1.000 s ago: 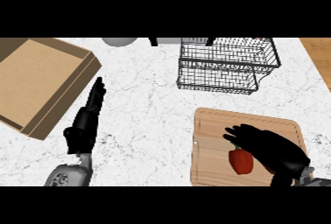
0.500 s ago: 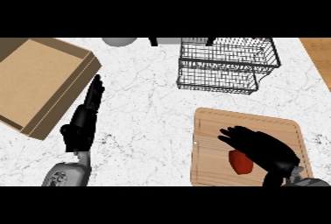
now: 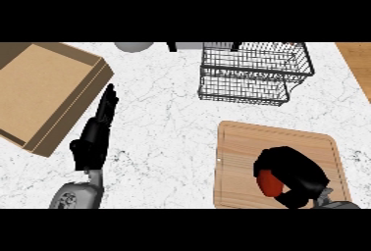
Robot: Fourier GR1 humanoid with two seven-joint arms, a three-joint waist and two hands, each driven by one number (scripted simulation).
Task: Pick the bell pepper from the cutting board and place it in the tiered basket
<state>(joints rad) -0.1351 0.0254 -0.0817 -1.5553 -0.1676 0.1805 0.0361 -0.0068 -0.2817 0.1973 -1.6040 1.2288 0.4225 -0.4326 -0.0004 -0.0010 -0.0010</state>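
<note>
Since my right hand (image 3: 291, 172) curls round the red bell pepper (image 3: 269, 182) on the cutting board (image 3: 240, 147) | tiered basket (image 3: 253, 71) sits straight ahead, well apart | left hand (image 3: 95, 135) rests open, farther off.

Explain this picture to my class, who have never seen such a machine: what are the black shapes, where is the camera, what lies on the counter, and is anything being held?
The camera sits at the robot's head and looks steeply down at a white marbled counter. The black shapes are the robot's two hands on grey forearms. The left hand lies open, fingers straight, beside a shallow brown box. The right hand is curled over a red bell pepper on the wooden cutting board; whether the pepper has left the board cannot be told. Above the board stands a black wire tiered basket, where the pepper should go. A grey round object shows at the top edge.
</note>
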